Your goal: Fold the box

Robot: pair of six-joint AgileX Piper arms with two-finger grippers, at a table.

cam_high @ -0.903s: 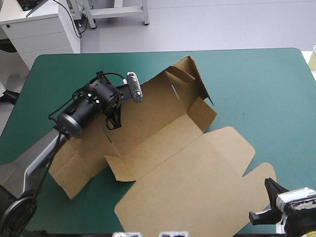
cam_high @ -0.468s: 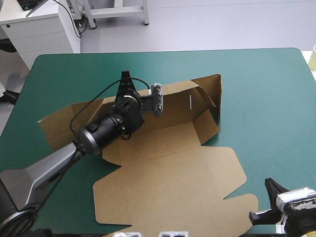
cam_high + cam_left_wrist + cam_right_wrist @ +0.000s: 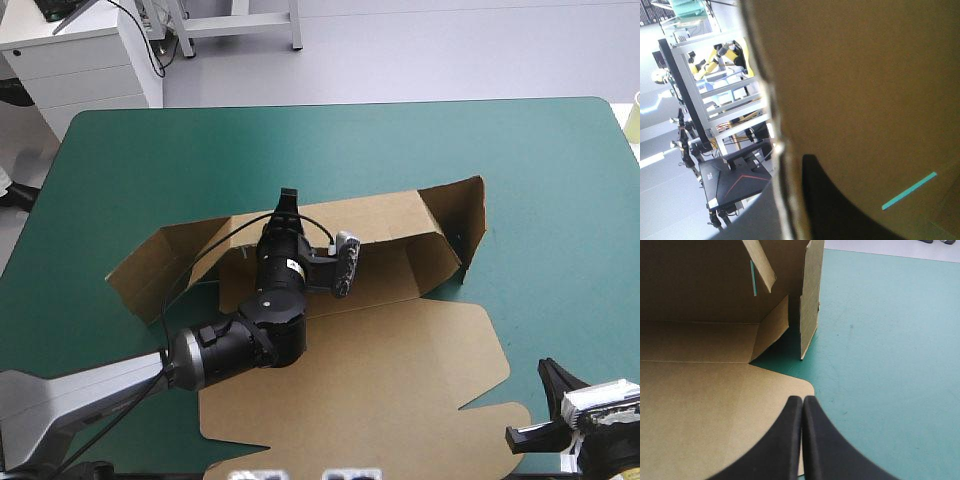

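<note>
Seen from above, the brown box (image 3: 400, 270) lies at the middle of the teal-green surface (image 3: 540, 170), half formed. Its far wall (image 3: 380, 215) stands up, the end flaps at left (image 3: 150, 265) and right (image 3: 465, 215) are raised, and the lid (image 3: 380, 380) lies flat toward the near edge. The left arm reaches across lid and floor, with the left pincer (image 3: 287, 200) at the far wall's top edge.

Only the left wrist view shows the grip. Board fills most of it, and one black finger (image 3: 840, 215) presses on the wall's inner face, the other hidden behind the board. The pincer is clamped on the box. A slit (image 3: 910, 190) in the board shows teal-green.

The right wrist view shows the right pincer (image 3: 802, 400) with its fingers together in a point, at the lid's right rim, apart from the raised right flap.
</note>
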